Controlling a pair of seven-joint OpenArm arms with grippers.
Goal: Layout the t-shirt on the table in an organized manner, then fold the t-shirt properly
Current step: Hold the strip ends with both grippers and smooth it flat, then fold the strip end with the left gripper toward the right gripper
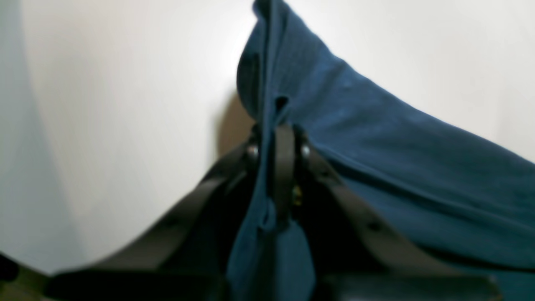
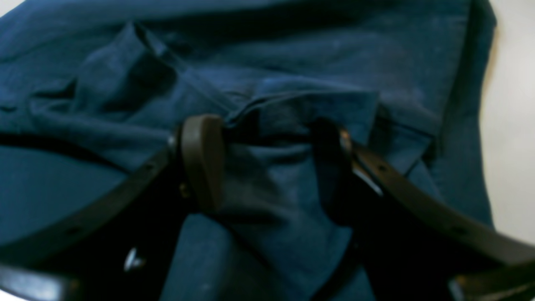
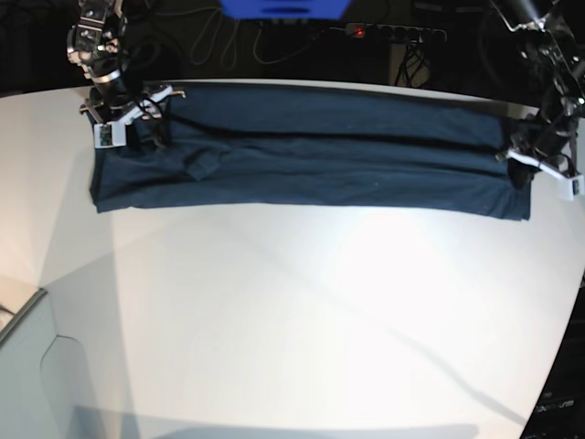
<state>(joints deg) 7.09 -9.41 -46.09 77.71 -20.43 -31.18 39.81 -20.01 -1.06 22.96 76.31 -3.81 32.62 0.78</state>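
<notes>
The dark navy t-shirt (image 3: 311, 165) lies as a long folded band across the far part of the white table (image 3: 292, 311). At the band's right end my left gripper (image 3: 523, 157) is pinching cloth. In the left wrist view its fingers (image 1: 284, 159) are shut together on a ridge of the t-shirt (image 1: 376, 146), lifted above the table (image 1: 104, 125). My right gripper (image 3: 137, 128) is at the band's left end. In the right wrist view it (image 2: 267, 154) stands open, its two fingers (image 2: 202, 159) wide apart with a wrinkled fold of the t-shirt (image 2: 271, 184) between them.
Behind the table's far edge are dark cables and a power strip (image 3: 393, 32), and a blue object (image 3: 283, 7) at the top. A pale grey box-like corner piece (image 3: 27, 366) sits at the lower left. The table's curved edge runs along the right side.
</notes>
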